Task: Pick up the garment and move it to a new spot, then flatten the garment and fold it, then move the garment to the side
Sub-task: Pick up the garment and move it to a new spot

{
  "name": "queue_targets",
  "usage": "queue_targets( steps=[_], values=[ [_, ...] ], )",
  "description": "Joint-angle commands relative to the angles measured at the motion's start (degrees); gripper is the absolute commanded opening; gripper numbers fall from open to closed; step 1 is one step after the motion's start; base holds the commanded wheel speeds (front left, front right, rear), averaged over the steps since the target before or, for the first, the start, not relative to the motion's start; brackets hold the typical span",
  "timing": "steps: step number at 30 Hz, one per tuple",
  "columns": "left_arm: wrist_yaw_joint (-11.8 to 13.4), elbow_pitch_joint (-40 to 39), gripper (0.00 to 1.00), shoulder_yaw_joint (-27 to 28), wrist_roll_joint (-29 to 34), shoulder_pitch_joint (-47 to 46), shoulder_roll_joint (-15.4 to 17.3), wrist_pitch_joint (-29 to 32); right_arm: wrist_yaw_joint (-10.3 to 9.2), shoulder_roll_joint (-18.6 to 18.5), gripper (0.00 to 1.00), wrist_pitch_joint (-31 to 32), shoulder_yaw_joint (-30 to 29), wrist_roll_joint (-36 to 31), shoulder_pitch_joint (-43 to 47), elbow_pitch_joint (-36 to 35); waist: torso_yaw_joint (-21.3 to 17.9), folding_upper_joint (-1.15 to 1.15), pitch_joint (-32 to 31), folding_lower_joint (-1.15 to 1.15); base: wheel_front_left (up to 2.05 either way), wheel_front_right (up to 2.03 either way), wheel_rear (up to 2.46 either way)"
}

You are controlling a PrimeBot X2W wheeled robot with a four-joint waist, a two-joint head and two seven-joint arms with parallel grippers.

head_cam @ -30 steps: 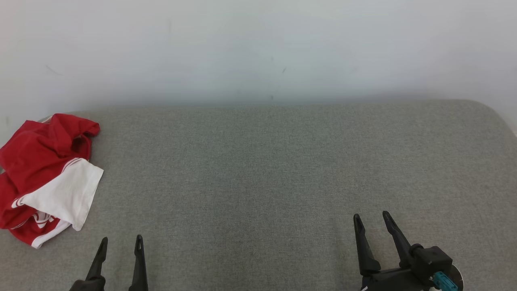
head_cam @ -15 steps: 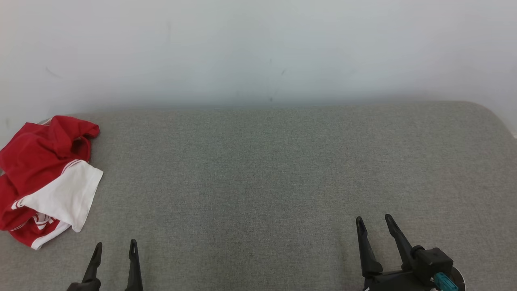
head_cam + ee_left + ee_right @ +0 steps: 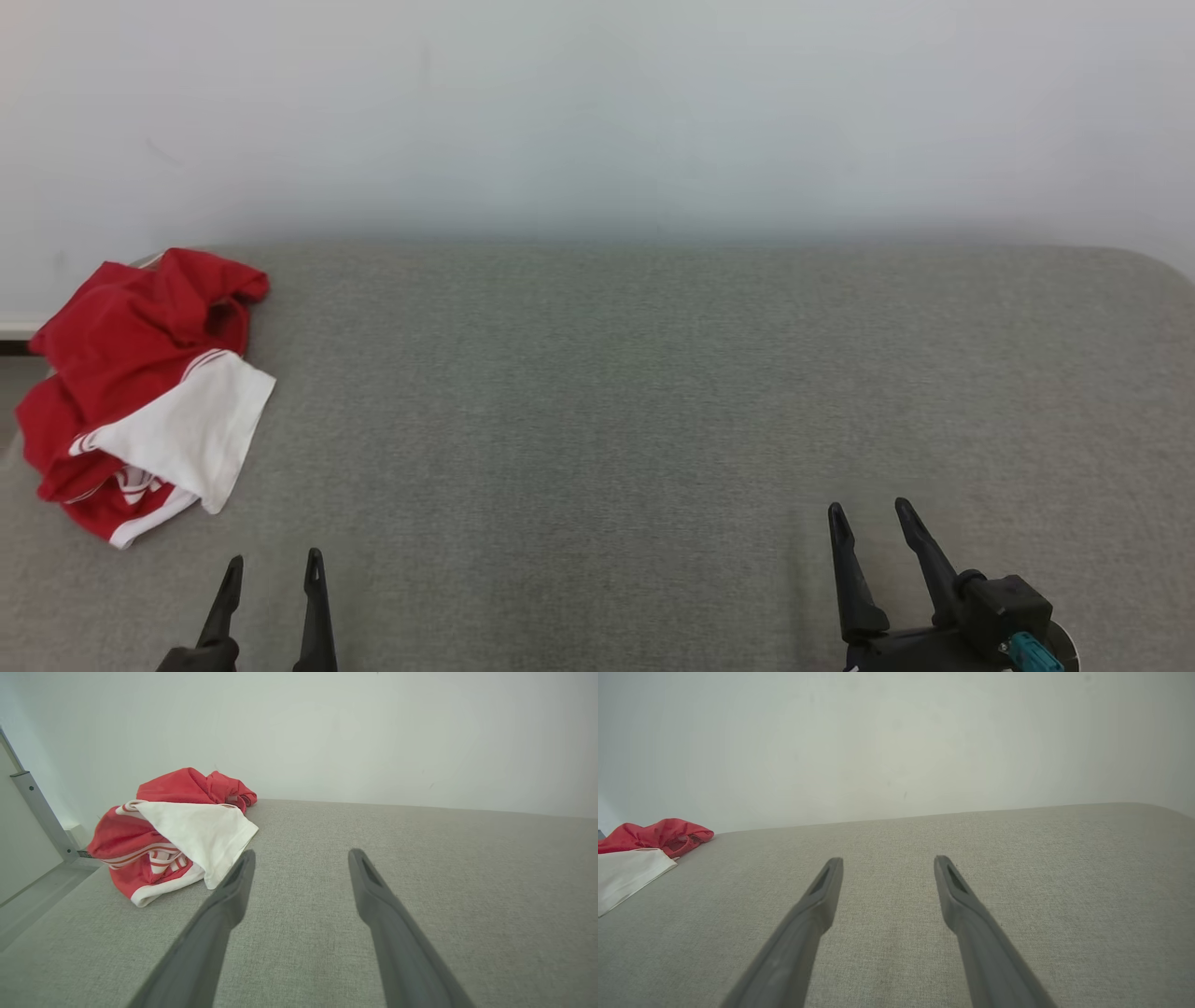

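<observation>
At the lower left of the head view the left gripper (image 3: 274,556) stood with its two dark fingers spread apart and nothing between them, tips pointing up the frame over bare grey cloth. At the lower right the right gripper (image 3: 868,506) was likewise spread and empty.

Up and to the left of the left gripper, near but clear of it, the garment (image 3: 140,364) lay crumpled by the left edge of the frame on the grey upholstered surface (image 3: 597,392). It was a red sports shirt bunched in folds, with its white panel (image 3: 187,434) draped toward the lower right of the heap and thin white stripes at the hem. In the left wrist view it sat left of centre, the panel's edge just past the left fingertip in the picture, though how near it truly was could not be told. The right wrist view had it at the far left edge, well apart from those fingers. Behind everything ran a plain pale wall (image 3: 597,112).

Over the last second the whole head picture had slid rightward, shirt, surface and wall together, so the camera had turned toward the heap. The shirt itself had not stirred, and both grippers kept their spread. That read as the start of the reach: the pick-up was not yet begun, with flattening, folding and setting aside all ahead
</observation>
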Motion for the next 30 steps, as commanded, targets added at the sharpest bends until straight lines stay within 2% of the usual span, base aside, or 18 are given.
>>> queue_targets(
  steps=[1,9,19,30],
  values=[
    [0.3,0.0,1.00,-0.1,0.3,-0.4,0.2,-0.2,-0.12,0.1,1.00,-0.1,-0.1,0.3,0.5,0.0,2.5,0.00,0.1,0.00,0.00,0.00,0.00],
    [0.3,0.7,1.00,0.8,0.6,0.4,0.2,-0.2,-0.12,0.1,1.00,-0.1,-0.3,0.4,1.2,0.2,9.9,0.00,0.7,0.00,0.00,0.00,0.00],
    [2.2,-0.1,1.00,1.2,-0.1,1.4,0.1,-0.2,-0.12,0.1,1.00,-0.1,-0.1,-0.4,0.9,0.4,18.6,0.00,1.5,0.00,0.00,0.00,0.00],
    [3.2,-0.5,1.00,2.1,0.1,0.9,0.1,-0.2,-0.12,0.1,1.00,-0.1,0.4,-0.6,0.5,0.7,24.5,0.00,2.1,0.00,0.00,0.00,0.00]
  ],
)
